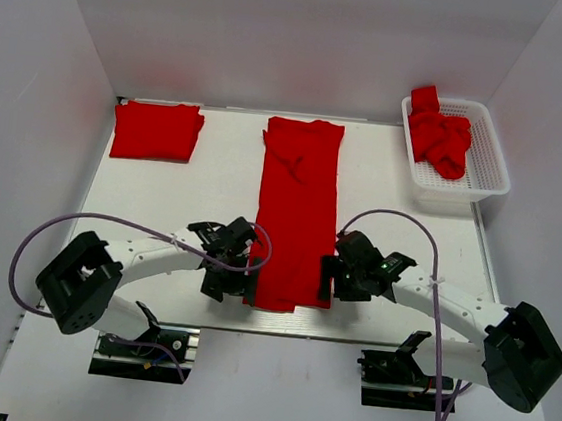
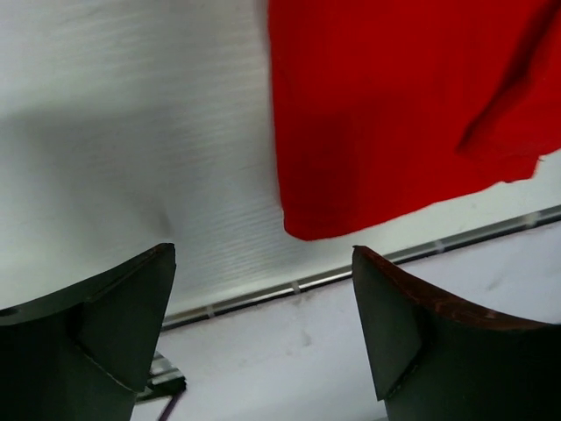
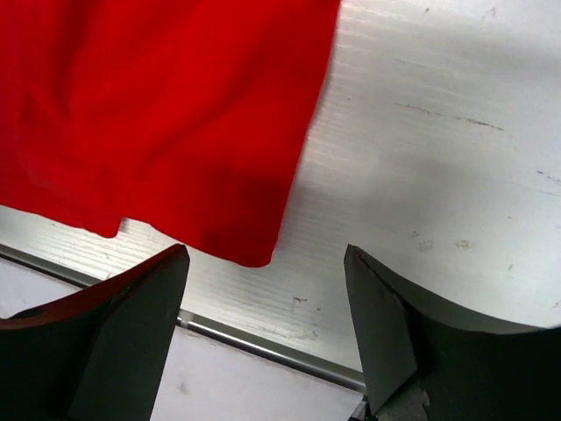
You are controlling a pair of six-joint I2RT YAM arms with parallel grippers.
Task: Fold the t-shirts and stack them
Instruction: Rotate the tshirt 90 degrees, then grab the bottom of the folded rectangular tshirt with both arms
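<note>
Folded shirt [image 1: 157,130]: top cam only

top: looked down from above the near edge over whole table [image 1: 406,269] | wrists: sat close, low | shared: near hem of spread t-shirt [image 2: 394,114]

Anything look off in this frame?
Minor: one crumpled red cloth t-shirt spills over the far-left rim of the white plastic lattice basket. The long folded red t-shirt strip has an uneven, stepped near hem.
</note>
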